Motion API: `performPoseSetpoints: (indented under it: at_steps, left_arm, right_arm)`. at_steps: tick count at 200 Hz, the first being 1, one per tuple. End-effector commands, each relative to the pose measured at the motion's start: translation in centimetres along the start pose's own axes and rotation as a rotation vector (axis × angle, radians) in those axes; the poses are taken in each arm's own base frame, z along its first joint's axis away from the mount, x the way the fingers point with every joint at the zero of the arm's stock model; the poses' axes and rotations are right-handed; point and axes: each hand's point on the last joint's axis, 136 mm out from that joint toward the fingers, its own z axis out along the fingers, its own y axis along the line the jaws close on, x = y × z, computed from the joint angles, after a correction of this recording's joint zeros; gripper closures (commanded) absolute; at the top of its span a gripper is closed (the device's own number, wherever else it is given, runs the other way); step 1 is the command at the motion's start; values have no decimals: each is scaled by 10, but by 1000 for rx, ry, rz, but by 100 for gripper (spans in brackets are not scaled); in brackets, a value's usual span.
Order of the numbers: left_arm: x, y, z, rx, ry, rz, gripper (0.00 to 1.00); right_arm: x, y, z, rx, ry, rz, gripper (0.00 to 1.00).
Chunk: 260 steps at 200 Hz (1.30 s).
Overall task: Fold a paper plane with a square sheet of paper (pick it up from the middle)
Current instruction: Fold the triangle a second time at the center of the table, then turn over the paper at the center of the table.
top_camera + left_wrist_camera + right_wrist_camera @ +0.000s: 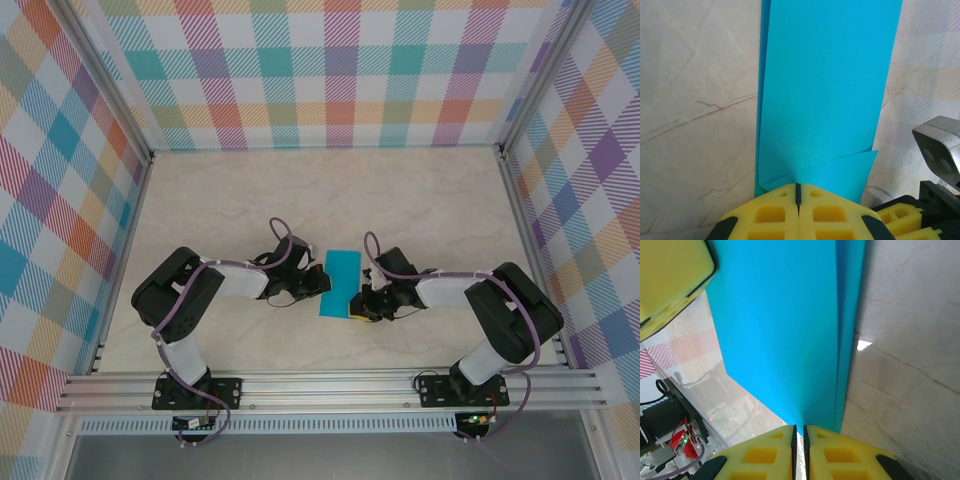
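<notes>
- Square sheet of paper lies flat on the worktop, no longer square: it is a narrow teal strip.
- Done so far, my read: a lengthwise fold. The left wrist view shows doubled layers along one long edge of the sheet, plus a slanted flap at the end by the gripper.
- Left gripper sits at the sheet's left edge, clenched, pads pressed together. Cannot tell if paper is pinched.
- Right gripper is at the sheet's right edge, by its near corner. A hairline slit shows between the pads; cannot tell whether it grips the sheet.
- Left to do, judging by shape: no sharp nose, no wings, no dart outline. Looks like an early stage with most folds pending.
</notes>
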Motion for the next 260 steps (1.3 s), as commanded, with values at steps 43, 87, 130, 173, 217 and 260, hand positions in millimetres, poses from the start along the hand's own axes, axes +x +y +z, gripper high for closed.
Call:
performPoseSetpoints:
  at_steps: [43,87,130,173,217,260]
  left_arm:
    - [10,32,5,-131,17,-26,100]
    - [8,26,3,-117,16,-21,100]
    - [3,10,-1,-78,5,-9,100]
    - [0,2,-2,-56,1,-2,100]
    - [1,1,-3,-54,2,-2,100]
    - [0,-2,-4,-48,-1,0,100]
  right_arm:
    - [26,-33,-7,75,57,82,83]
    - [15,-16,-18,47,17,53,81]
    - [-19,-1,-33,124,-86,29,71]
    - [-40,2,-29,153,-113,58,64]
    - [-52,5,-22,149,-121,81,63]
    - [-53,9,-15,106,-102,87,65]
